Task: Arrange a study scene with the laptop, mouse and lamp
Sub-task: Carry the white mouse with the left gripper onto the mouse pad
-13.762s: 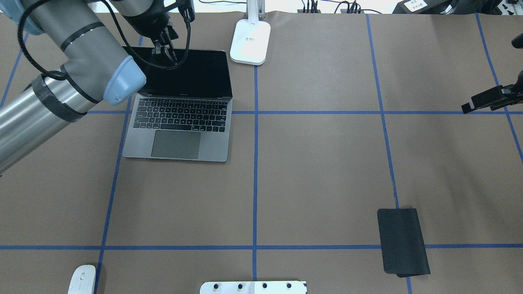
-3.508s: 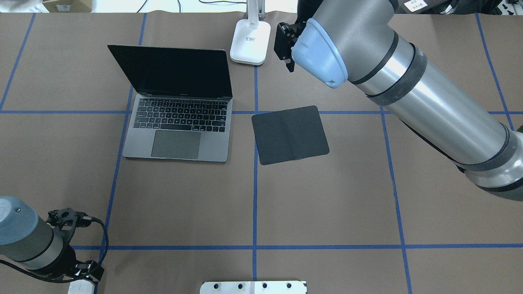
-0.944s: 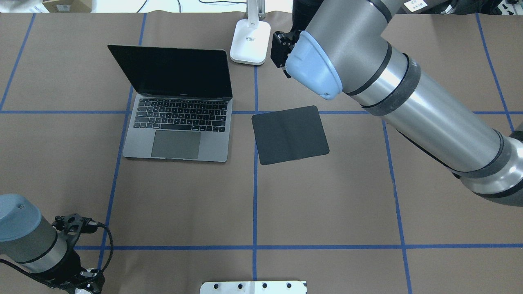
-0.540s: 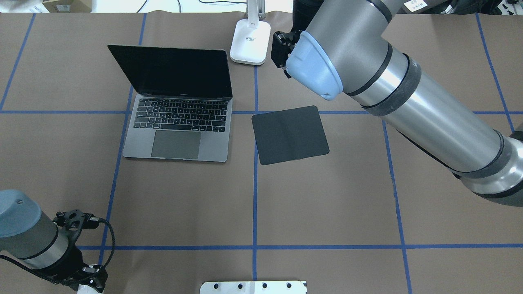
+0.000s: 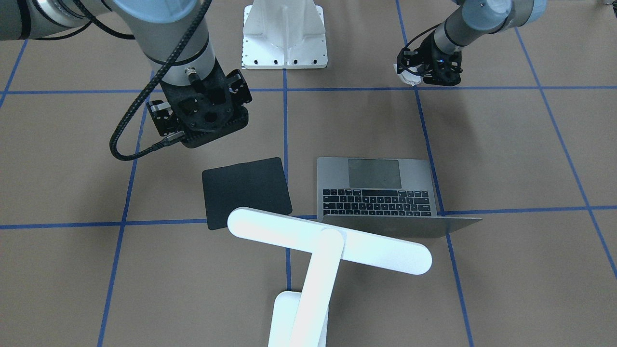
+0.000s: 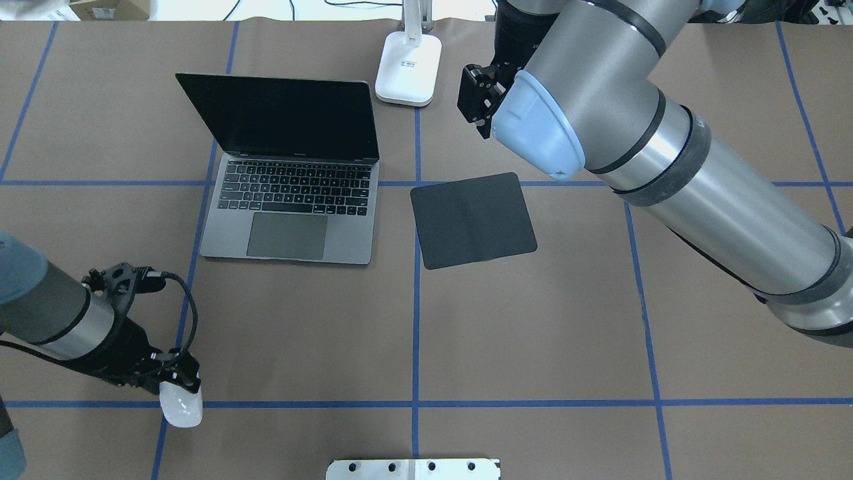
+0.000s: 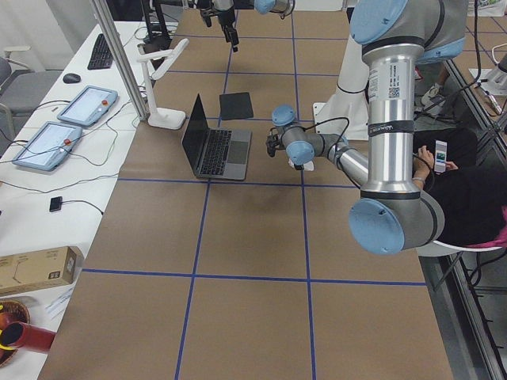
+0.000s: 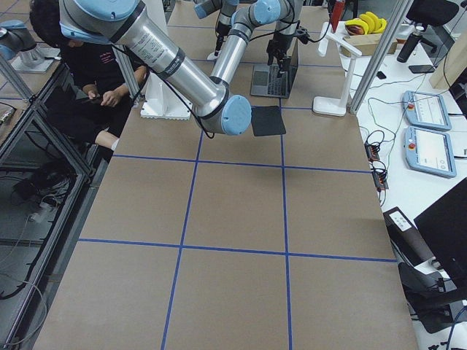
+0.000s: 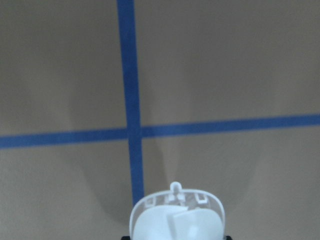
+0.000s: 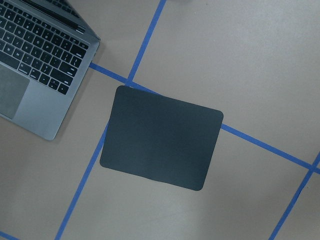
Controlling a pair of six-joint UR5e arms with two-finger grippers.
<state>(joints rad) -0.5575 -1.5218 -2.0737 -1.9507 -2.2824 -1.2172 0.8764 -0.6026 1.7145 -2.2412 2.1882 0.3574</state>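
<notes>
The black pad [image 6: 473, 221] lies flat and a little skewed on the brown table [image 6: 533, 333], and it covers a stretch of blue tape line [image 6: 416, 333]. Well apart from the pad, at the table's edge, stands a white ribbed pedestal [image 5: 284, 33]. Past that pedestal a person [image 8: 87, 80] sits off the table, phone [image 7: 440, 156] in hand. On the pad's opposite side, a white desk [image 8: 438, 182] carries two control tablets [image 8: 425, 109], with bananas [image 8: 368, 20] farther along.

No legible text (the label [image 6: 406, 65] on the lamp [image 6: 408, 87] base too small)
</notes>
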